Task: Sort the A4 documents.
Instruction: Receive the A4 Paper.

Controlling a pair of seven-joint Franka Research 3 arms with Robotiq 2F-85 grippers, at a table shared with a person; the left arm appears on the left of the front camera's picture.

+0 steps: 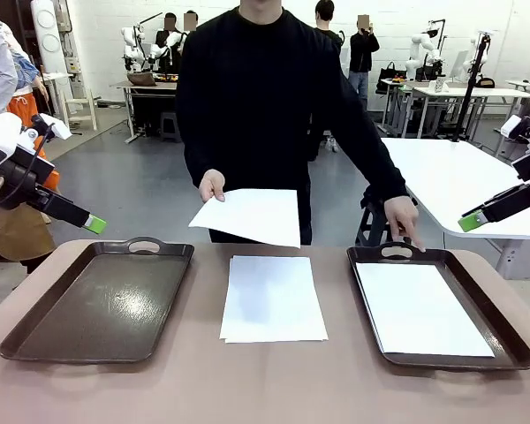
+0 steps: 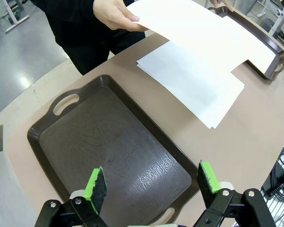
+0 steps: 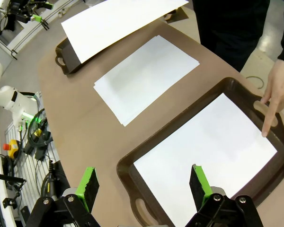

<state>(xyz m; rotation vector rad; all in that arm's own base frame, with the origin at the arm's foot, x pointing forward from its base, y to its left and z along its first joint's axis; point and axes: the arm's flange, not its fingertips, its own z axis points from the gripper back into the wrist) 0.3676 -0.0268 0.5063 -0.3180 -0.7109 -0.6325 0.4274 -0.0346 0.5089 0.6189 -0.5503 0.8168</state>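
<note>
**Two trays, three lots of paper, two released pincers**

At the far left the left pincer (image 1: 94, 224) hangs above the worktop (image 1: 265, 380). In the left wrist view it (image 2: 152, 182) is released, with its two black fingers and their green pads spread wide over the left tray (image 1: 97, 305) and gripping nothing.

There are two trays. Both are dark brown, rectangular with rounded corners and a raised rim, and have a cut-out handle at each short end. The left tray has a slight gloss with a faint wood-grain pattern, and its floor is bare.

The white paper lies in three places, all thin, flat and blank-looking:
- The held sheet (image 1: 247, 216) is pinched at one corner by one hand of the person (image 1: 212, 185) and floats above the far edge of the worktop.
- The middle pile (image 1: 272, 299) lies flat on the matte tan worktop between the trays. Its slightly offset edges show more than one sheet.
- The tray sheet (image 1: 420, 309) lies inside the right tray (image 1: 512, 344), filling most of its floor.

The person's other hand (image 1: 402, 219) rests its fingers at the right tray's far handle.

At the far right the right pincer (image 1: 471, 221) hangs off to the side. In the right wrist view it (image 3: 144, 182) is released too, fingers well apart above the near end of the right tray.
</note>
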